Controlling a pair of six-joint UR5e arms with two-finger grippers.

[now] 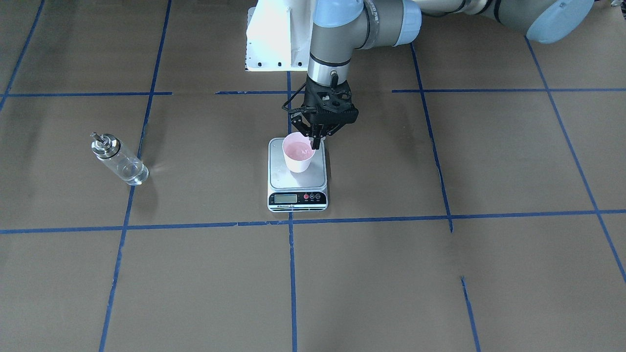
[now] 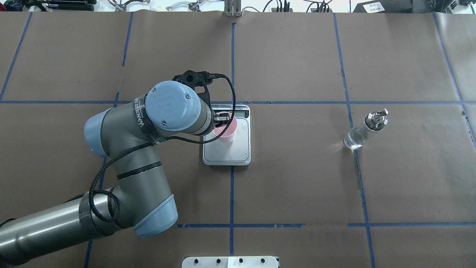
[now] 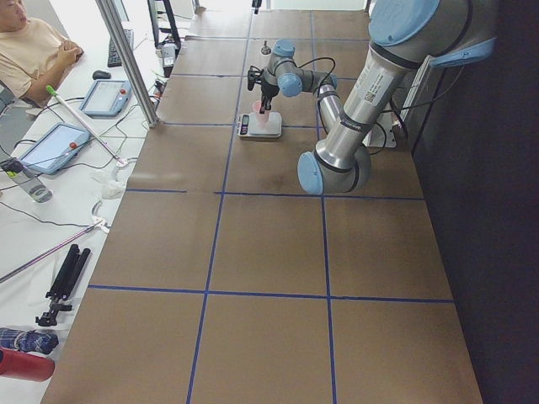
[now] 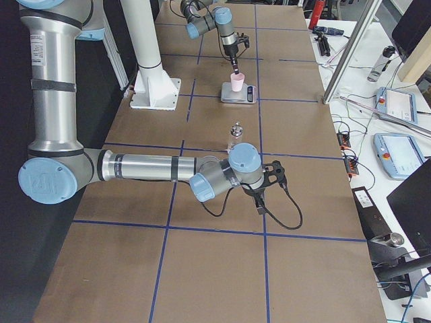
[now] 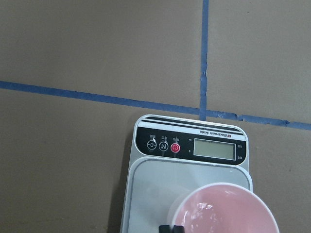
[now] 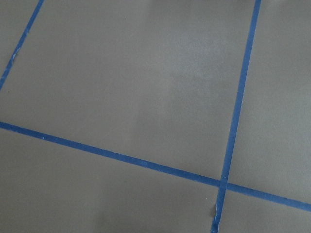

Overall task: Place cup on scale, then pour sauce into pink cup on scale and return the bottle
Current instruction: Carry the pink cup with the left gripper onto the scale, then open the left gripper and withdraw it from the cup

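While the left claw (image 1: 316,142) is clenched on the rim of the cup (image 1: 298,157), that cup stands upright on the scale (image 1: 297,185), on the half of the steel platform nearer the robot; the scale lies about mid-desk (image 1: 440,283), its display strip facing the far edge; the bottle (image 1: 120,159) stands upright, well apart, toward the desk's right-hand edge; the right claw (image 4: 259,195) hangs above the desk, and I cannot tell whether it is released or clenched.
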